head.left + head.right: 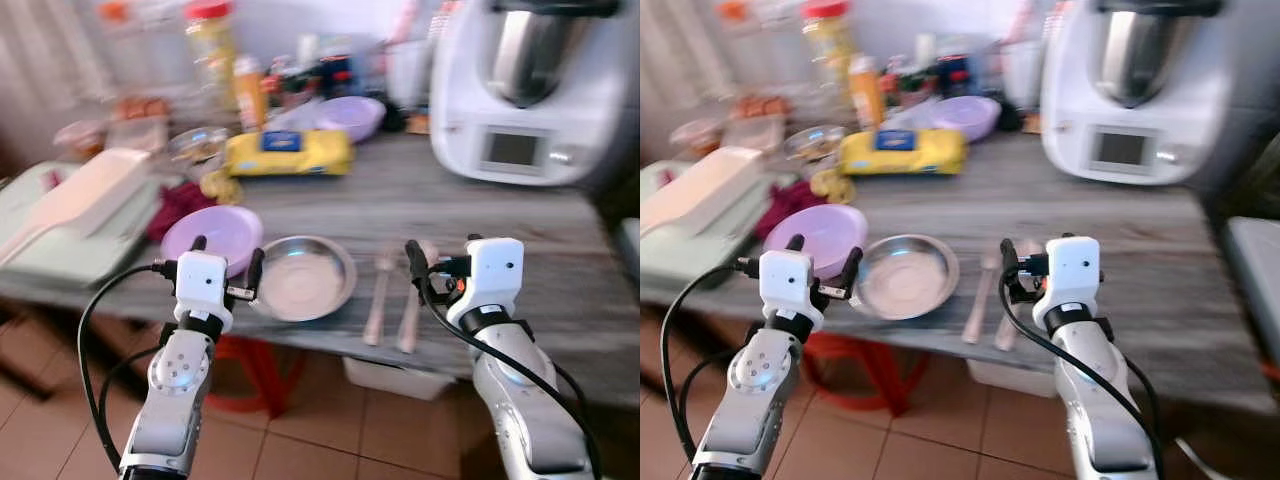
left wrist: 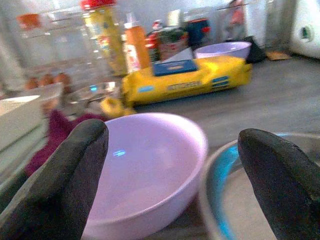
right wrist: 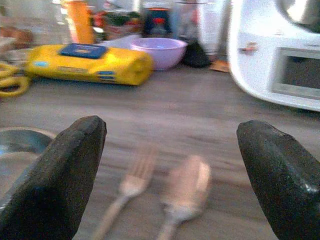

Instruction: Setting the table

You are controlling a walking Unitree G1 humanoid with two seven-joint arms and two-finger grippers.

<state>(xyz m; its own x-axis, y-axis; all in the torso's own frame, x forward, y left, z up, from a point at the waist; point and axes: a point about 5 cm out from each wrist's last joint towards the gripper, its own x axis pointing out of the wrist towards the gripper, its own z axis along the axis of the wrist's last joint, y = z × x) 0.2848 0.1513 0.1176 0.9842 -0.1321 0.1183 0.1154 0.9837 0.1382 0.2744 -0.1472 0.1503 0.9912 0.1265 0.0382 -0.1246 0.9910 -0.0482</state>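
Right gripper (image 1: 425,262) was spread wide and empty, poised over the pink fork (image 1: 379,298) and spoon (image 1: 411,308) lying side by side near the table (image 1: 520,240) front edge. Left gripper (image 1: 226,262) was also wide and empty, at the lilac bowl (image 1: 213,232), left of the steel plate (image 1: 303,277). Risk: cutlery so close together, one closing finger could knock the spoon off the edge. Both pieces looked slim, flat, hard to pinch.

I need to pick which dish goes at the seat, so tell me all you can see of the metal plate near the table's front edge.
The metal plate is round, shallow and silvery with a raised rim, and looks empty. It lies flat on the grey wooden table near the front edge, beside a lilac bowl on its left; whether they touch is unclear. A fork lies to its right, apart.
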